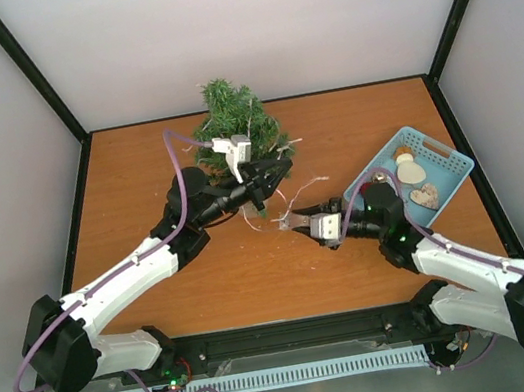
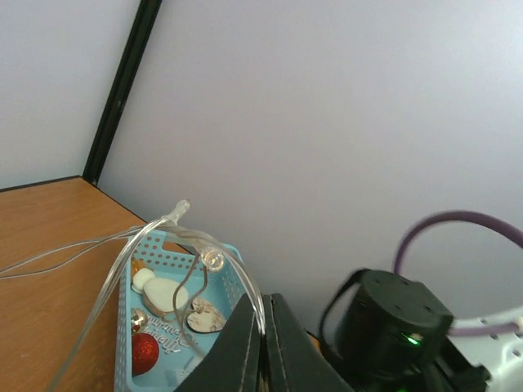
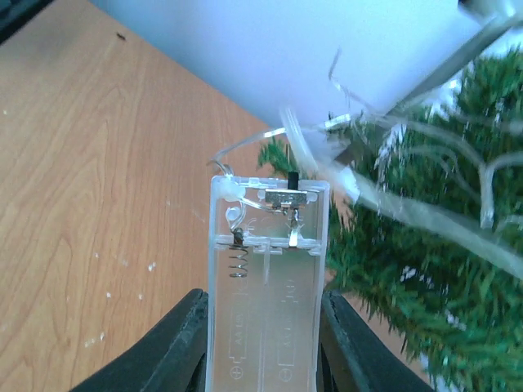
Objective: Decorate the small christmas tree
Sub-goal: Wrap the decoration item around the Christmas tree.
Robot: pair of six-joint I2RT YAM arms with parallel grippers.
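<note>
The small christmas tree (image 1: 231, 117) stands at the back middle of the table; its green branches fill the right of the right wrist view (image 3: 445, 278). My left gripper (image 1: 276, 170) sits at the tree's near right side, shut on a clear light string wire (image 2: 255, 298) with a small bulb (image 2: 213, 260). My right gripper (image 1: 294, 221) is just in front of it, shut on the string's clear empty battery box (image 3: 265, 286). The wire (image 3: 425, 214) runs from the box across the tree's branches.
A light blue basket (image 1: 445, 156) lies at the right of the table, beside the right arm. In the left wrist view the basket (image 2: 188, 257) holds a red ball (image 2: 145, 351), a wooden heart (image 2: 204, 316) and a pale snowman shape (image 2: 163, 294). White walls enclose the table.
</note>
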